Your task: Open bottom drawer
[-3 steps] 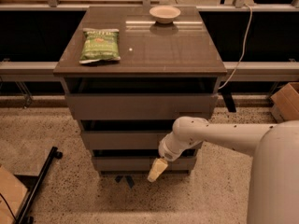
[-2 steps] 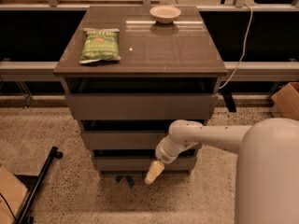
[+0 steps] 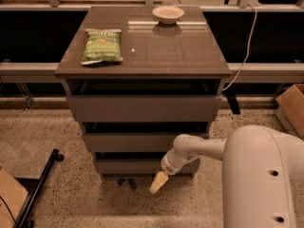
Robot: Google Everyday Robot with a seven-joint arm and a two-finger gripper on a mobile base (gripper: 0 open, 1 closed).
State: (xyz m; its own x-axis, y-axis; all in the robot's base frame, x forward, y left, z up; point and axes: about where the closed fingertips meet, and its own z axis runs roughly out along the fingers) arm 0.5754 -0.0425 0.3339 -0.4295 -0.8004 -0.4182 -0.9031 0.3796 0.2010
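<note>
Grey-brown cabinet (image 3: pixel 142 56) with three drawers, seen from the front and slightly above, standing on a speckled floor (image 3: pixel 47 137). On its top, a green snack bag (image 3: pixel 101 45) lying flat near the left edge and a small pale bowl (image 3: pixel 167 14) near the back edge, well apart from each other.

Below the top, three flat handleless fronts, one under another: the tall top drawer front (image 3: pixel 142 108), the narrower middle drawer front (image 3: pixel 128 141), and lowest of all the bottom drawer (image 3: pixel 126 166), just above the floor. A dark gap above each front. Hard to tell how far out the bottom drawer stands.

White robot arm (image 3: pixel 199 148) reaching in from a large rounded white body (image 3: pixel 266 175) at the lower right and bending down across the right half of the bottom drawer. At the arm's end, the cream-coloured gripper (image 3: pixel 158 182), pointing down and to the left, just below the bottom drawer's lower edge and close to the floor. Set wide; impossible to tell whether holding anything, or whether touching the drawer.

To the right of the cabinet, a white cable (image 3: pixel 244 46) hanging down and a cardboard box (image 3: pixel 292 106) at the edge. On the floor at lower left, a black stand leg (image 3: pixel 40 189).
</note>
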